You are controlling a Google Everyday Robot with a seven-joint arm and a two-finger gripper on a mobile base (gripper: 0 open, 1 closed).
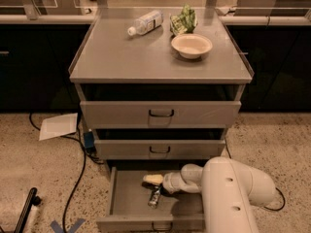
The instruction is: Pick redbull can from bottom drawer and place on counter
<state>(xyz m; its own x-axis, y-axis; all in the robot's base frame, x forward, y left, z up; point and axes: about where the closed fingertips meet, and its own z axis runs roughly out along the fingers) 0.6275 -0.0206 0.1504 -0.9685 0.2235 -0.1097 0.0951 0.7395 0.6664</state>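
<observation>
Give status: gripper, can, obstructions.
Gripper down in open bottom drawer, close by redbull can. Can lying on drawer floor, not lifted. Counter carries bottle, bowl, green bag toward back.

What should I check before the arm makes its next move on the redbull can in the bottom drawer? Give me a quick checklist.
1. Bottom drawer pulled open: ok.
2. Redbull can in plain view inside that drawer: ok.
3. Gripper down in the drawer, close to the can's far end: ok.
4. Gripper has a firm hold on the can: cannot tell.
5. Bare room on the counter, on the near side of the bottle and the bowl: ok.
6. Lift path clears the middle drawer above: cannot tell.
</observation>
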